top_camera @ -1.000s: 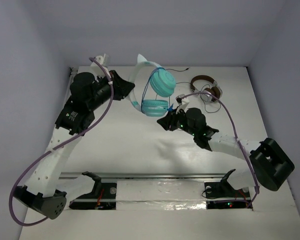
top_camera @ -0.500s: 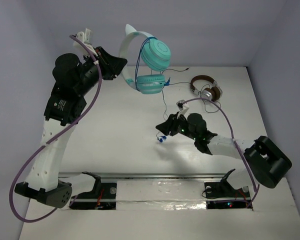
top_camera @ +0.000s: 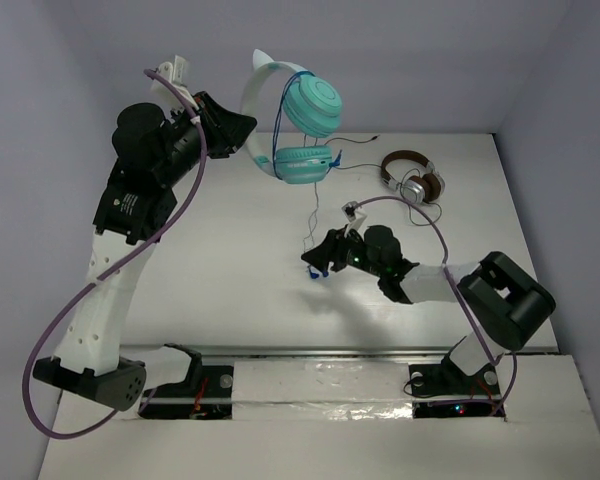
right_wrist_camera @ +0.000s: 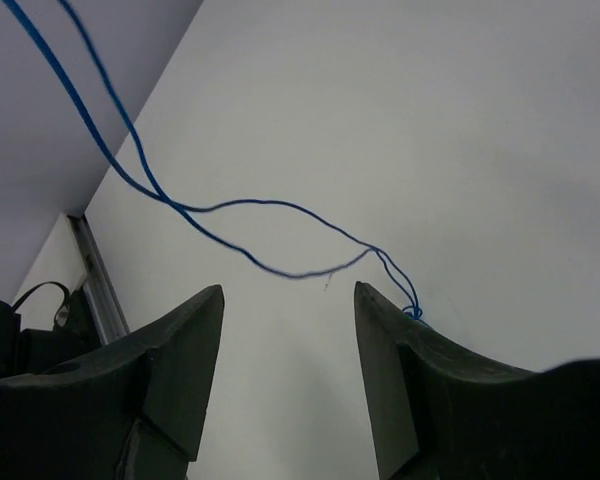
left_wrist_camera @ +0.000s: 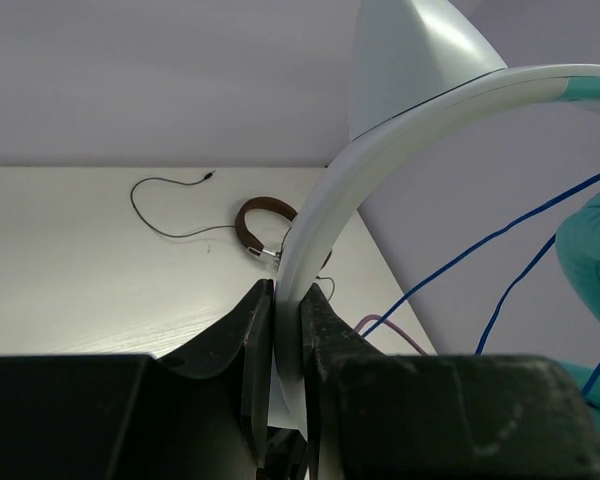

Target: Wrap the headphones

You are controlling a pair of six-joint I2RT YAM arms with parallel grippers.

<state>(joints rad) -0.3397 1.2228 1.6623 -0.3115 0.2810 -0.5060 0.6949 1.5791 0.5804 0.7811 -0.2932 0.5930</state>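
The teal headphones [top_camera: 313,106] hang in the air at the back, with the lower cup [top_camera: 302,165] below the upper one. My left gripper [top_camera: 242,125] is shut on their white headband [top_camera: 255,85]. The left wrist view shows the headband [left_wrist_camera: 380,150] pinched between the jaws of the left gripper [left_wrist_camera: 287,300]. The thin blue cable [top_camera: 316,215] drops from the cups to the table. My right gripper [top_camera: 315,262] is low over the table at the cable's end. In the right wrist view it [right_wrist_camera: 288,290] is open, and the cable [right_wrist_camera: 280,205] lies just beyond the fingertips.
The brown-and-silver headphones [top_camera: 412,175] with a black cable lie at the back right of the table, also seen in the left wrist view [left_wrist_camera: 260,225]. Grey walls enclose the table. A metal rail [top_camera: 320,355] runs along the near edge.
My left arm has lifted the headphones higher and a little further to the back. My right gripper has moved left and nearer, following the hanging cable's end.
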